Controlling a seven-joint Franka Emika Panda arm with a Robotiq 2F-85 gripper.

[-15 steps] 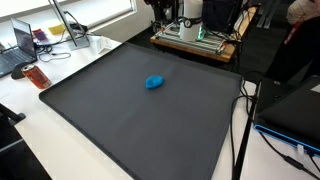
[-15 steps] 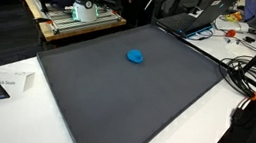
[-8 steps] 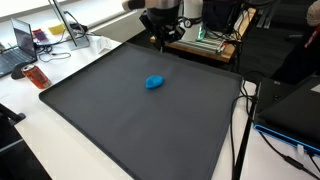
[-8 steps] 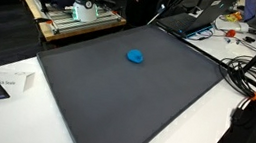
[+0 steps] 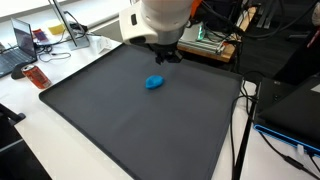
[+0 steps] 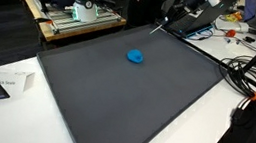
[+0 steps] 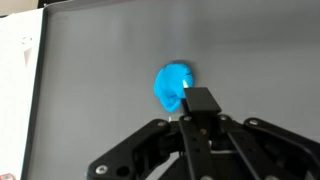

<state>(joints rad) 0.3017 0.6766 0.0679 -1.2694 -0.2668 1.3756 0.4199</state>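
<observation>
A small crumpled bright blue object [image 5: 154, 82] lies on a large dark grey mat [image 5: 120, 125]. It shows in both exterior views [image 6: 135, 55] and in the wrist view [image 7: 174, 86]. My gripper [image 7: 200, 101] hangs above the mat, just beyond the blue object, with its black fingers pressed together. In an exterior view the white arm and the dark gripper [image 5: 167, 57] hover above and behind the object without touching it. Elsewhere the dark gripper and a thin pale tip show near the mat's far edge. I see a thin pale stick held between the fingers.
The mat [image 6: 123, 106] covers a white table. A laptop [image 5: 18, 45] and an orange drink can are beside it. Cables [image 5: 240, 130] run along one side. A wooden bench with equipment [image 6: 70, 18] stands behind. More cables [image 6: 252, 84] and a paper [image 6: 10, 83] lie nearby.
The arm has swung into view from the far edge and come down over the mat toward the blue object. The blue object has not moved.
</observation>
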